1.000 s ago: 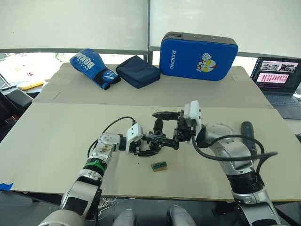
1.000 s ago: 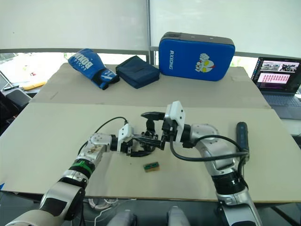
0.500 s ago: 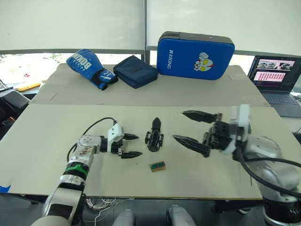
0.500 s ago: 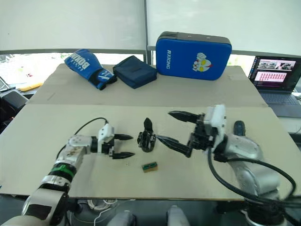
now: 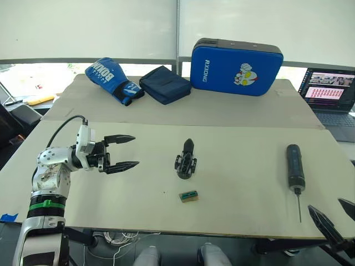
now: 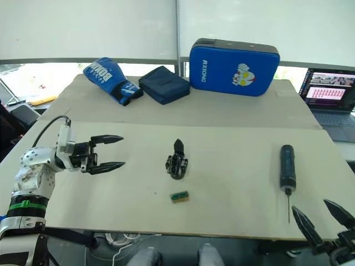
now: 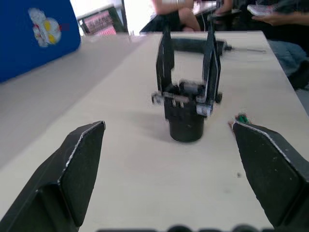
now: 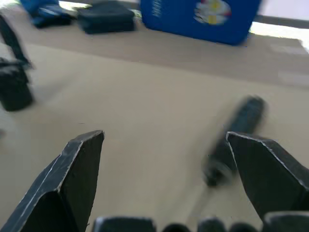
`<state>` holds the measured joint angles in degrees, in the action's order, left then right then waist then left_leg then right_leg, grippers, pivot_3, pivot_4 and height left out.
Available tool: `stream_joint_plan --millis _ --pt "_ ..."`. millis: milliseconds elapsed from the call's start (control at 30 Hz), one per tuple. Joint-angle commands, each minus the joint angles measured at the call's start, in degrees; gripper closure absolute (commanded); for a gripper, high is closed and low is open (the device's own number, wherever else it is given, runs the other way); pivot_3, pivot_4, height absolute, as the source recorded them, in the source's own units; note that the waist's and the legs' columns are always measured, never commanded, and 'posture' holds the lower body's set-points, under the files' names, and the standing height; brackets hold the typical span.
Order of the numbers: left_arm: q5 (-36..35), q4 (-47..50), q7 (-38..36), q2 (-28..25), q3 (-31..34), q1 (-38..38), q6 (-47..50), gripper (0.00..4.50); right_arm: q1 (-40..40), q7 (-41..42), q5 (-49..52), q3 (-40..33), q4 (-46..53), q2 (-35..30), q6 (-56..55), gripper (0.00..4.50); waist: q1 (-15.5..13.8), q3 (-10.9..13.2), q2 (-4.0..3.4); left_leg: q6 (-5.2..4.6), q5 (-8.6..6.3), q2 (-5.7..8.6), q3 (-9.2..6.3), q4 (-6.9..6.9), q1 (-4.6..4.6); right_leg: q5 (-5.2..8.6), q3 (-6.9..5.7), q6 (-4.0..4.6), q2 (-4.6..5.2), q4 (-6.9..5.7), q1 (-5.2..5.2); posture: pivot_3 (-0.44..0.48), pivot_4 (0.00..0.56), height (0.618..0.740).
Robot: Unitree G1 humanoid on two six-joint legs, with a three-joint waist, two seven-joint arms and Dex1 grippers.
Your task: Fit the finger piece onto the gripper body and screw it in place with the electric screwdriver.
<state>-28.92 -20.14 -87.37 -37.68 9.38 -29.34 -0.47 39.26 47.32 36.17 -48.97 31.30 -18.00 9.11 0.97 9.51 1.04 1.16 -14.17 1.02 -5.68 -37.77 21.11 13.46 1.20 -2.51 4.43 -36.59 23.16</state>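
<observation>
The gripper body (image 5: 186, 162) stands alone at mid-table, a small black assembly on a round base. In the left wrist view the gripper body (image 7: 186, 108) carries two thin upright black fingers; I cannot tell the finger piece apart from them. The electric screwdriver (image 5: 294, 167) lies flat on the right, bit toward the front edge. My left gripper (image 5: 135, 151) hovers open to the left of the body, well apart from it, fingers pointing at it. My right gripper (image 6: 310, 205) is open at the front right edge, just in front of the screwdriver's bit, holding nothing.
A small green block (image 5: 188, 194) lies in front of the body. On the rear table sit a blue boxing glove (image 5: 111, 77), a dark pouch (image 5: 165, 84) and a blue pad (image 5: 236, 59). A laptop (image 5: 330, 91) is at far right.
Both grippers have let go of the gripper body and drawn back, the left toward the left side, the right down to the front right edge. The body stays standing.
</observation>
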Motion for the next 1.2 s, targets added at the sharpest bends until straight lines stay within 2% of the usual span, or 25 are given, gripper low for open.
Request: stream_joint_plan --millis 33,133,300,400,567,667,767,967,1200 --pt "-2.9 7.3 1.4 0.6 -0.5 0.5 3.9 0.05 0.9 -1.4 0.1 0.4 1.8 1.4 -3.6 0.00 0.3 0.0 0.00 0.00 0.00 -0.03 0.01 0.00 -0.01 0.00 0.02 0.00 -0.01 -0.01 -0.01 0.000 0.150 0.740" --pt "-3.5 9.8 2.8 0.9 -0.7 1.5 6.3 0.05 -0.8 -4.7 1.3 1.3 2.4 0.2 -2.0 0.00 0.6 0.0 -0.05 0.00 0.00 -0.06 0.03 0.00 -0.03 0.04 0.03 0.06 -0.05 -0.06 0.03 0.000 0.150 0.740" --pt "-3.7 11.0 3.9 1.0 -1.1 1.8 8.0 0.05 -5.3 -11.9 6.4 0.3 2.4 -7.8 7.5 0.00 0.3 0.0 -0.07 0.00 0.00 0.01 0.05 0.01 -0.01 0.05 0.02 0.08 -0.05 -0.07 0.05 0.000 0.150 0.740" --pt "-4.2 12.2 5.1 1.7 -1.7 1.4 9.8 0.05 -10.0 -15.0 10.4 0.2 1.0 -16.3 15.6 0.00 -0.1 0.1 -0.07 0.00 0.00 0.03 0.05 0.00 0.01 0.05 0.02 0.08 -0.03 -0.06 0.03 0.000 0.150 0.740" --pt "-5.0 15.8 5.3 2.8 -4.1 1.5 13.6 0.05 -21.4 -23.5 15.4 4.0 -8.5 -34.5 39.9 0.00 -0.2 0.1 0.02 -0.01 0.01 0.09 0.09 -0.02 0.05 0.04 0.03 0.08 -0.02 0.02 0.00 0.000 0.150 0.740" --pt "-4.9 16.6 5.5 3.5 -5.0 1.2 14.2 0.05 -33.0 -26.9 16.3 9.8 -17.9 -39.2 48.8 0.00 -0.2 0.2 0.13 -0.02 0.00 0.01 0.08 0.00 0.09 0.04 -0.07 0.13 -0.09 0.05 0.03 0.000 0.150 0.740" --pt "-4.6 17.0 5.8 3.8 -5.7 1.1 14.2 0.05 -41.2 -29.4 11.6 16.2 -24.9 -40.4 51.7 0.00 -0.2 0.2 0.13 -0.02 0.01 0.05 0.09 -0.01 0.11 -0.04 -0.06 0.26 -0.05 0.08 0.02 0.000 0.150 0.740" --pt "-4.4 17.5 6.7 3.8 -6.0 1.1 14.9 0.05 -51.2 -30.0 2.7 26.8 -33.2 -39.1 50.8 0.00 -0.1 0.2 0.06 -0.05 -0.01 0.08 0.10 -0.01 0.23 -0.25 -0.08 0.37 -0.03 0.34 0.05 0.000 0.150 0.740" --pt "-4.4 18.6 8.0 3.8 -6.1 1.5 15.4 0.05 -57.5 -30.2 -2.2 32.3 -39.8 -36.4 56.0 0.00 0.0 0.2 0.05 -0.06 -0.01 0.08 0.10 0.00 0.27 -0.29 -0.09 0.35 -0.04 0.42 0.06 0.000 0.150 0.740"
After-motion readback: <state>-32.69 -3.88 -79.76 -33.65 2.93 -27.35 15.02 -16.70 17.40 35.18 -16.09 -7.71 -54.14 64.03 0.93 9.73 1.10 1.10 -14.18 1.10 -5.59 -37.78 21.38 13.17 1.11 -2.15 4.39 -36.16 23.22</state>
